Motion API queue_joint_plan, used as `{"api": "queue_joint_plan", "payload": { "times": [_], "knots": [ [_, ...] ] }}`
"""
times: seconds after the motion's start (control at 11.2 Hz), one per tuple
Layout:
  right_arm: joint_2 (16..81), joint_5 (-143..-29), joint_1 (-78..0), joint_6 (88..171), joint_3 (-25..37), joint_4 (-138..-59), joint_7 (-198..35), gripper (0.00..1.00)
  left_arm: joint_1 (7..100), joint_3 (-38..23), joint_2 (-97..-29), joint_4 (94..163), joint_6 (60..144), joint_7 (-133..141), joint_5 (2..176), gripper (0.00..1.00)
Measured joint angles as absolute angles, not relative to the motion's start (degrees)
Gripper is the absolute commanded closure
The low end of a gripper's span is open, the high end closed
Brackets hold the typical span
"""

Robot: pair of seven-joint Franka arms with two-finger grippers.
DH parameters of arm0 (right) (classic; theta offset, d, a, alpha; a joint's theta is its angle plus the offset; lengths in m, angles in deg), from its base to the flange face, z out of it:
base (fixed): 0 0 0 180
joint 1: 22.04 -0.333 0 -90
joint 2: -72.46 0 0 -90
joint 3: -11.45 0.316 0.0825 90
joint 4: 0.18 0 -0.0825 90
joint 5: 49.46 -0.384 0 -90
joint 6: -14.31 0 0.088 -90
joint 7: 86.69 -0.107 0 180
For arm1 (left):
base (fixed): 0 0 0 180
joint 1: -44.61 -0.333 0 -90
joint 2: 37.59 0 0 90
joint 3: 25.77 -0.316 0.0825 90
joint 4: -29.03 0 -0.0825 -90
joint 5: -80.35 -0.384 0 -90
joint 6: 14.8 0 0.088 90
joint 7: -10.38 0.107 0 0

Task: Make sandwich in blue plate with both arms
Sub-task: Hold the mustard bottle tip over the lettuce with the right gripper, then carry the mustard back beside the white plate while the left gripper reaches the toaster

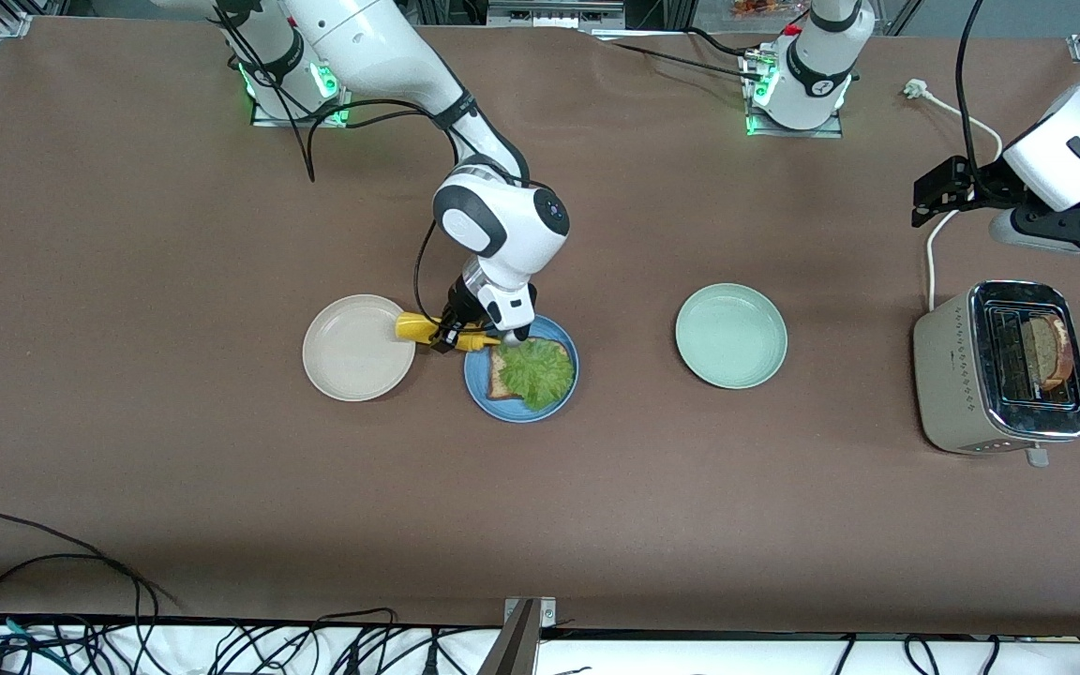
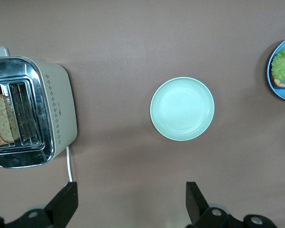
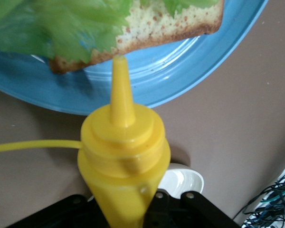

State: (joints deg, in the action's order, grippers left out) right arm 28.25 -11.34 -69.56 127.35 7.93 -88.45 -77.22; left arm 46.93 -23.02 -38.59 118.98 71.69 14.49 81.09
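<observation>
The blue plate (image 1: 479,394) holds one slice of brown bread (image 1: 497,380) with a ruffled green lettuce leaf (image 1: 532,372) on top. My right gripper (image 1: 451,336) is shut on a yellow squeeze bottle (image 1: 427,330) lying sideways over the plate's rim. In the right wrist view the bottle (image 3: 123,156) points its nozzle at the bread's (image 3: 171,23) crust edge on the plate (image 3: 180,71). A second bread slice (image 1: 1049,352) stands in the toaster (image 1: 999,370). My left gripper (image 1: 938,192) hangs open and empty over the bare table near the toaster, its fingers (image 2: 66,202) wide apart.
A beige plate (image 1: 357,347) lies beside the blue plate toward the right arm's end. A pale green plate (image 1: 730,336) sits between the blue plate and the toaster. The toaster's white cord (image 1: 930,262) runs toward the robots' bases. Cables hang along the table's front edge.
</observation>
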Motion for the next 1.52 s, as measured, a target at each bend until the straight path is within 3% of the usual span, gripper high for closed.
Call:
{"api": "queue_joint_plan", "payload": {
  "times": [0.63,1.25,1.52],
  "knots": [
    [30.5,-14.56,-67.93,127.32,6.88,-86.28,-74.3,1.0,46.93,-23.33,-39.56,118.98,71.7,14.49,81.09,0.0],
    [44.9,-36.75,-52.46,125.73,7.01,-86.45,-45.47,1.0,46.61,-24.22,-42.36,118.99,73.49,14.49,80.89,0.0],
    [48.36,-42.31,-44.11,125.56,10.59,-89.09,-34.42,1.0,46.4,-26.27,-44.78,118.98,75.54,14.74,80.88,0.0]
  ]
}}
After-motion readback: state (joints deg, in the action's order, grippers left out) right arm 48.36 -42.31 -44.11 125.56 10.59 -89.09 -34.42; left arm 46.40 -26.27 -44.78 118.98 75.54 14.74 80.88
